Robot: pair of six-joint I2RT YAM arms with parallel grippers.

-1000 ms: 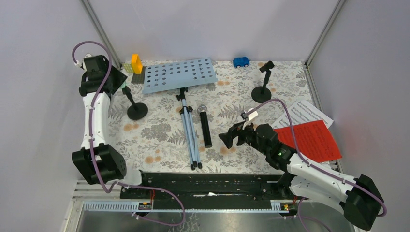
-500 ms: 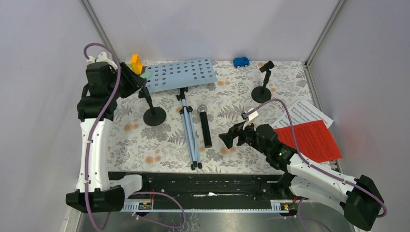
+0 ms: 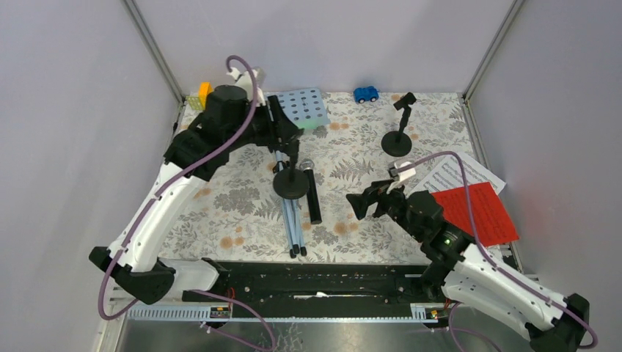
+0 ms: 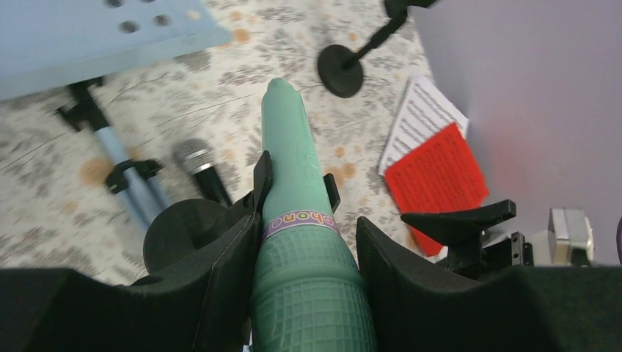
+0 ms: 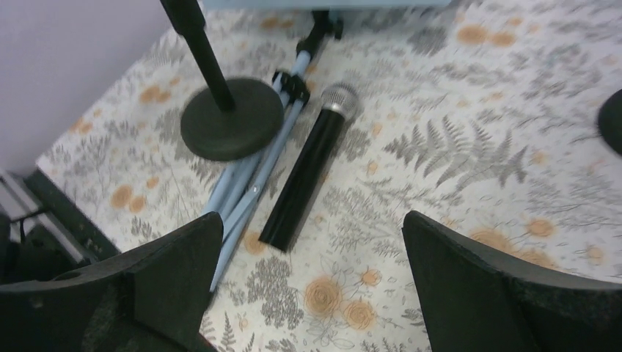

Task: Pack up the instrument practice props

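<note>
My left gripper is shut on the mint-green microphone, seen between its jaws in the left wrist view. The microphone sits in the clip of a black round-based mic holder whose base is over the tripod legs. The black microphone lies beside them. The pale blue rack is partly hidden by the left arm. My right gripper is open and empty above the mat, right of the black microphone. The second mic holder stands at the back right. The red sheet and the white sheet lie at the right edge.
A small blue toy car sits at the back edge. Yellow and orange bricks are in the back left corner. Grey walls close in the mat on three sides. A black rail runs along the near edge.
My left arm has swung from the far left to the centre, carrying the mint-green microphone and its holder over the tripod legs. My right gripper has shifted slightly right.
</note>
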